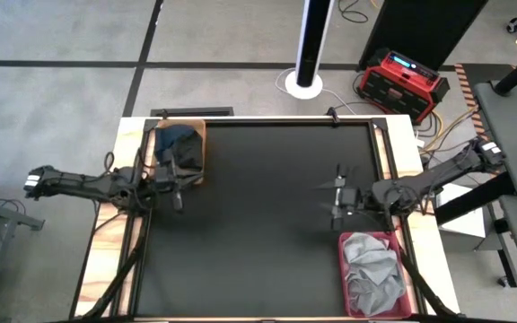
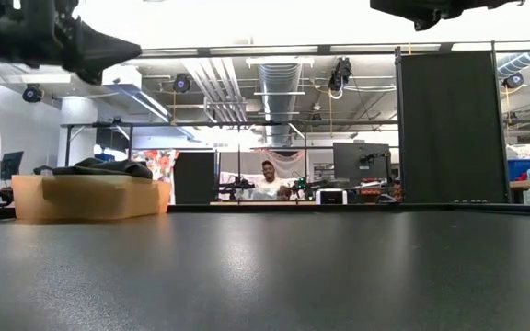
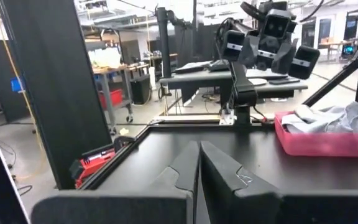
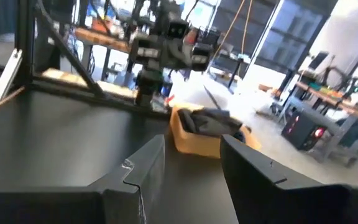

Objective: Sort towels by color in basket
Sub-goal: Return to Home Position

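Note:
Dark towels, black and navy (image 1: 176,144), lie piled in a tan basket (image 1: 200,154) at the table's far left; in the low view the dark towels (image 2: 90,167) rise over its rim (image 2: 86,196). Grey towels (image 1: 371,269) fill a red basket (image 1: 343,269) at the near right. My left gripper (image 1: 177,191) (image 3: 199,167) is shut, holds nothing and hovers just near of the tan basket. My right gripper (image 1: 333,199) (image 4: 191,168) is open, holds nothing and hovers just far of the red basket. Each wrist view shows the opposite basket: the red basket (image 3: 328,142) and the tan basket (image 4: 197,142).
The black table top (image 1: 258,215) between the two baskets holds nothing. Wooden borders and a metal frame (image 1: 380,148) run along the table's sides. A red device (image 1: 400,81) and a white post base (image 1: 303,85) stand on the floor beyond. A person (image 2: 267,175) sits far behind.

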